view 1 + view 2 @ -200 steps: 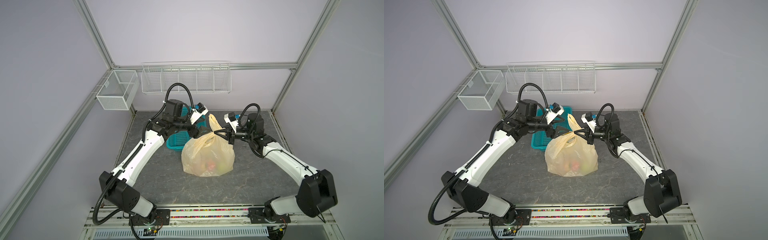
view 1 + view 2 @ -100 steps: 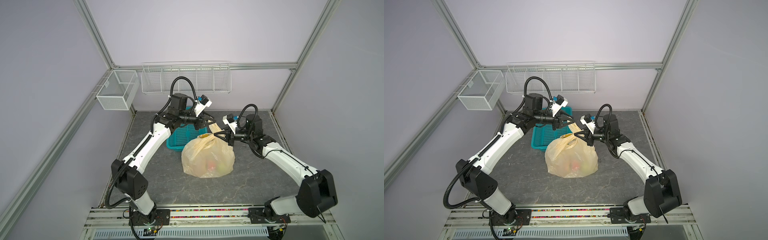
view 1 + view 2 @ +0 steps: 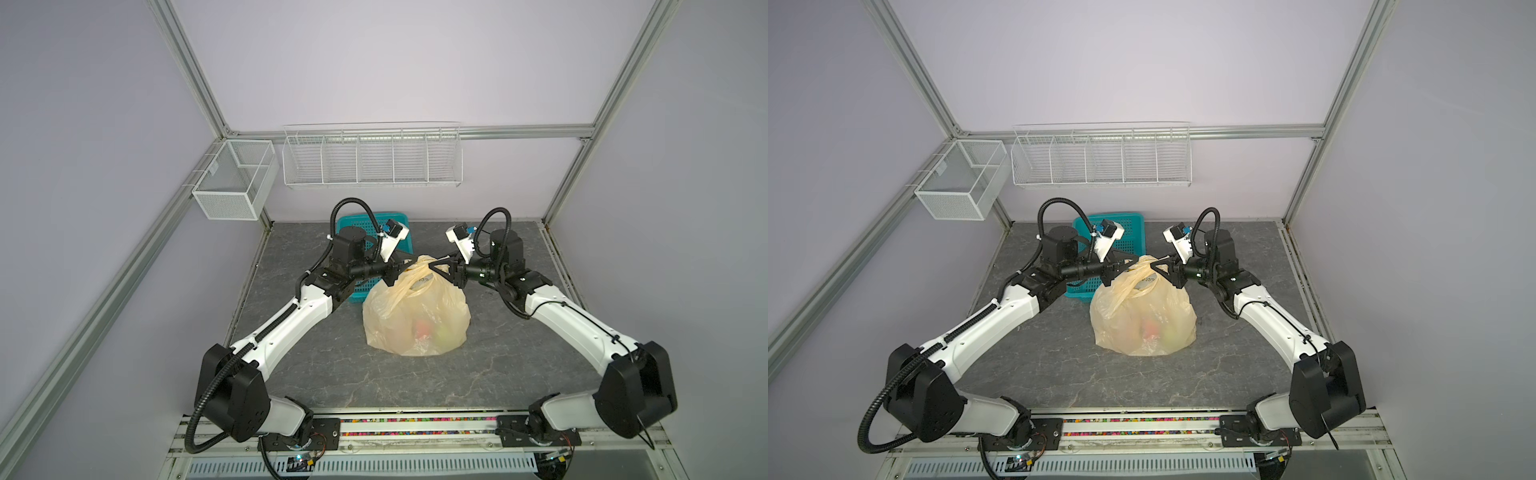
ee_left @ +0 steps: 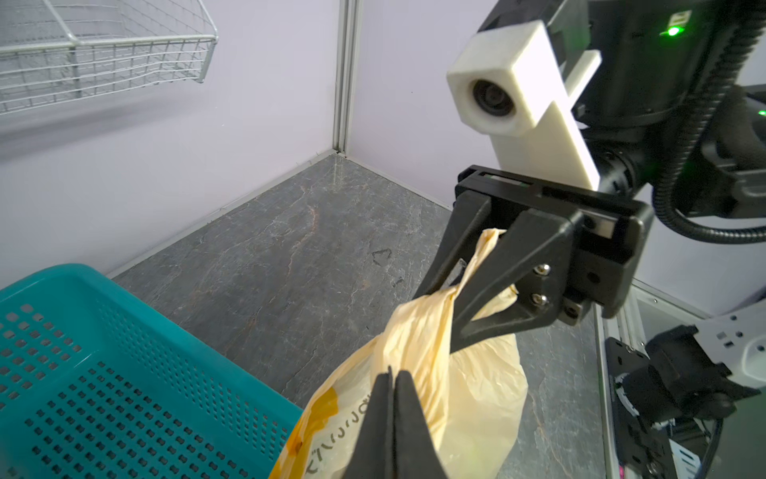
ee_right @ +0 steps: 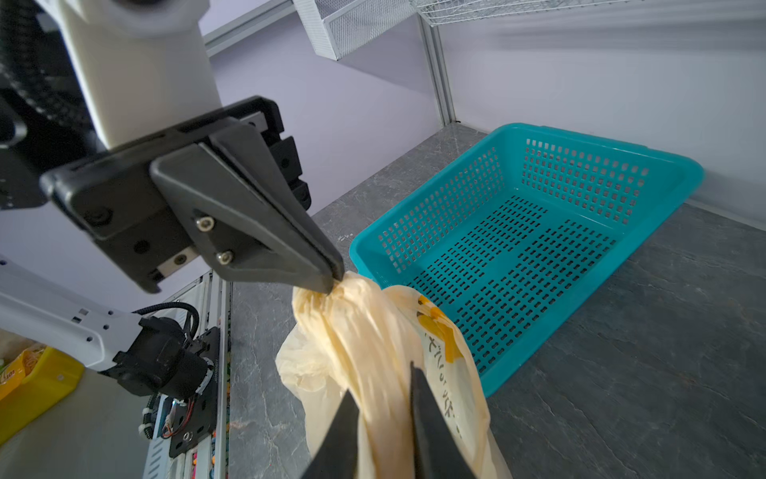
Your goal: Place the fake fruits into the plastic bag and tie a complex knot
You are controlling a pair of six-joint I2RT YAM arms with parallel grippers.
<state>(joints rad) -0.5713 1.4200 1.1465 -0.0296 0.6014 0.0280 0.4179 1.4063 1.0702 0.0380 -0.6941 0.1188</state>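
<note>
The pale-yellow plastic bag stands mid-table. The fake fruits show through it as a reddish and a green blur. Both grippers meet at its bunched handles. My left gripper is shut, its tips pinching a gathered handle, seen from the right wrist. My right gripper has its jaws a little apart, with a twisted handle strand lying between them. I cannot tell whether there is a knot.
A teal perforated basket sits just behind the bag, at the left arm's wrist. A wire rack and a mesh box hang on the walls. The arm rail runs along the front edge.
My left gripper came in from open beside the bag and shut on a handle at the top. The upright handle tip has come down. My right jaws have parted slightly.
</note>
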